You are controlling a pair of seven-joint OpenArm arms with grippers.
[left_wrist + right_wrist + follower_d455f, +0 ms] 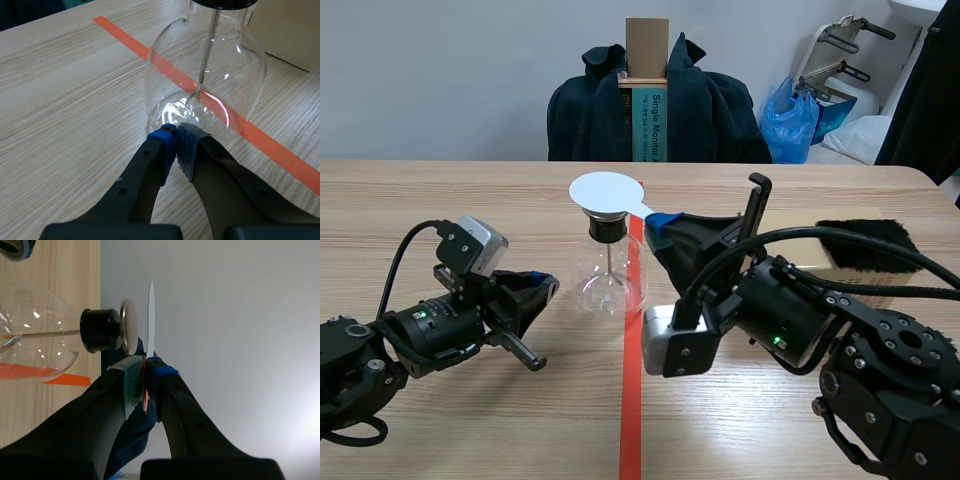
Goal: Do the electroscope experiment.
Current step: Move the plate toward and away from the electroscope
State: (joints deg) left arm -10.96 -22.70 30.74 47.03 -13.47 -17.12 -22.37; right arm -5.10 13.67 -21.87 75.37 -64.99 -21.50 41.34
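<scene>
My right claw (146, 375) is clenched on the short handle of the white disc (151, 315), the pads pinching it from both sides. From the wrist camera I see the disc edge-on straight ahead of the fingertips. It stands face to face with the metal plate (128, 327) of the electroscope (35, 335), just apart from it, with a thin gap showing. Behind the plate sit the black stopper (100, 330) and then the glass bulb.

In the scene view the disc (605, 190) lies at about ten o'clock from the right claw (660, 225), hovering flat over the stopper (606, 230). The flask (610, 275) stands on the worktop (470, 200), its right side on the orange tape line (632, 400).

My left claw (176, 137) is closed on nothing, pads pressed together, tips at the foot of the bulb (205, 75). I cannot tell whether they touch the glass. The thin rod (212, 45) hangs down inside it. In the scene view the flask sits at three o'clock from the left claw (545, 287).

Farther out, at two o'clock from the right claw, a black fur piece (865, 245) lies on a beige box. A chair draped with a dark jacket (720, 115) stands across at twelve.
</scene>
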